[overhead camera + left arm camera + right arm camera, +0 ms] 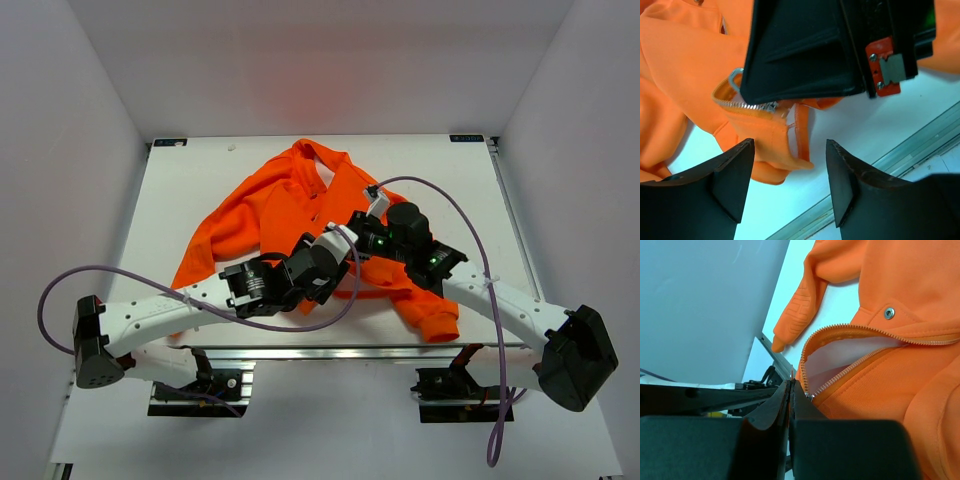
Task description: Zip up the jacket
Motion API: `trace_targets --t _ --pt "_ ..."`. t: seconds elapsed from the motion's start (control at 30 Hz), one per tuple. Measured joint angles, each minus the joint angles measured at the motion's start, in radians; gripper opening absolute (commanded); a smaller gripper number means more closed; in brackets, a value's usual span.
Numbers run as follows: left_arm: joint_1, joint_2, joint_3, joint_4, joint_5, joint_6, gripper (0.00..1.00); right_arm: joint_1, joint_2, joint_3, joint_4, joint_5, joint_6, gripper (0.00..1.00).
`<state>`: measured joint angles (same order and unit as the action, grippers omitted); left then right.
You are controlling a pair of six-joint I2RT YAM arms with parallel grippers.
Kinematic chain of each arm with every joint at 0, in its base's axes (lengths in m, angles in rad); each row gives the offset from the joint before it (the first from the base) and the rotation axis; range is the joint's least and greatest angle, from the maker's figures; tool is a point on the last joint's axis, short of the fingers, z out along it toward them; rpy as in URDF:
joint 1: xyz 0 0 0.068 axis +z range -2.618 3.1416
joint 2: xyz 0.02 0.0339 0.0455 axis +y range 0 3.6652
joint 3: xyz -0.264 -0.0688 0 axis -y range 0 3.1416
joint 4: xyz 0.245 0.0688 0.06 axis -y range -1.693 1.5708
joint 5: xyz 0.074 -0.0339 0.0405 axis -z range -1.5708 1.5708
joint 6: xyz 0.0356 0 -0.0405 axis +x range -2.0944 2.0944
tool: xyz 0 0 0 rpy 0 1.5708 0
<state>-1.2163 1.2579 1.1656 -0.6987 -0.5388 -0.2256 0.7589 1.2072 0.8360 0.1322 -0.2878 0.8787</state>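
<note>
The orange jacket (280,200) lies flat on the table, collar at the far side. In the right wrist view my right gripper (791,387) is shut on the thin metal zipper pull at the slider (810,396). Above the slider the zipper teeth (840,330) gape open over pale lining (850,352). In the left wrist view my left gripper (790,170) is open, its fingers (740,172) astride the jacket's bottom hem corner (775,145) without touching it. The right gripper's black body (805,45) sits just above, over the zipper's lower end (747,105). Both grippers meet at the jacket's lower front (355,248).
A ribbed cuff (792,325) lies by the table's near edge, and another sleeve cuff (437,325) lies at the front right. The aluminium front rail (350,350) runs just in front of the hem (900,150). White walls enclose the table (200,170).
</note>
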Motion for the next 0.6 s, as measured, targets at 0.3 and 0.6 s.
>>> trace_targets --t 0.3,0.6 --pt "0.000 0.015 -0.014 0.048 -0.005 0.045 0.32 -0.010 0.000 0.000 0.011 -0.042 0.035 0.00" --pt "-0.001 -0.002 -0.051 0.093 -0.026 0.084 0.00 -0.019 -0.001 -0.023 0.036 -0.066 0.062 0.00"
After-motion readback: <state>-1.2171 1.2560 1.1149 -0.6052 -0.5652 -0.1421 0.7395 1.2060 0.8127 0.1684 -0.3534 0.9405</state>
